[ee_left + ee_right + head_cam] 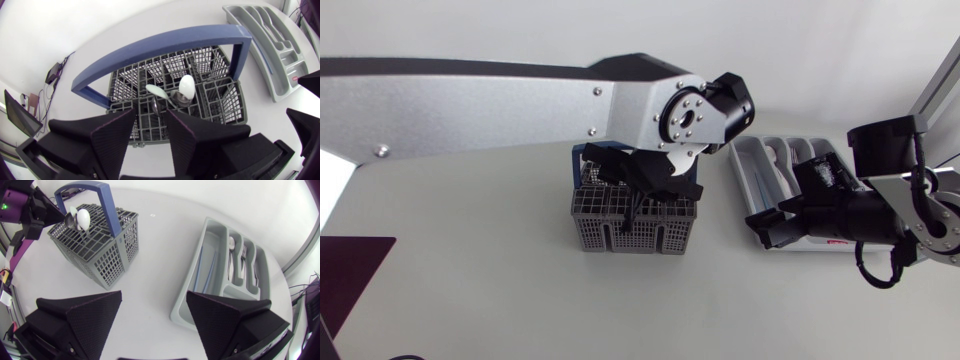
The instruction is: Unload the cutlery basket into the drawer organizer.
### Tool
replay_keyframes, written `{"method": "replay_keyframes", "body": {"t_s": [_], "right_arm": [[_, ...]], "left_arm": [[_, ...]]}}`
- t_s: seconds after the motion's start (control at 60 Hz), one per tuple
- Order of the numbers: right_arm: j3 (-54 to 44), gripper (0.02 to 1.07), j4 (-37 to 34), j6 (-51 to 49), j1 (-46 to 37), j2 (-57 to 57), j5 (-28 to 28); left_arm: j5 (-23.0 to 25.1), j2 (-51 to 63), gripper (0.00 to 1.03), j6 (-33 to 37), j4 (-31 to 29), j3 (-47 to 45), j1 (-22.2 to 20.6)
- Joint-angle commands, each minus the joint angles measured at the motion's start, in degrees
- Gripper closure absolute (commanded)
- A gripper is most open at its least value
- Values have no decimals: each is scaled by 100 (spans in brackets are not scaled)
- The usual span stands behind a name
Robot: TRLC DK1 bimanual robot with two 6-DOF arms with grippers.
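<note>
I am holding my left gripper (150,120) just above the cutlery basket (220,102), with its fingers open and nothing between them. A white spoon (187,86) and a metal spoon (158,92) are standing in a middle compartment of the basket, just ahead of the fingers and under the blue handle (165,44). My right gripper (152,305) is hanging wide open and empty over the edge of the drawer organizer (199,255), where some cutlery is already lying.
</note>
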Motion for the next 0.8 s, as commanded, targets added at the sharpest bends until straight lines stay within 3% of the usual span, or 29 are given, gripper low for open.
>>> {"method": "replay_keyframes", "body": {"t_s": [0.0,0.15,0.267,0.783], "right_arm": [[-125,14,59,-53,28,-16,18],[-125,14,94,-53,28,11,18],[-134,14,103,-53,28,11,9],[-151,14,112,-62,2,2,-8]], "left_arm": [[-98,222,47,-274,-117,135,26],[-98,301,47,-379,-135,135,35],[-107,292,57,-476,-152,135,87],[-151,468,61,-564,-135,241,149]]}}
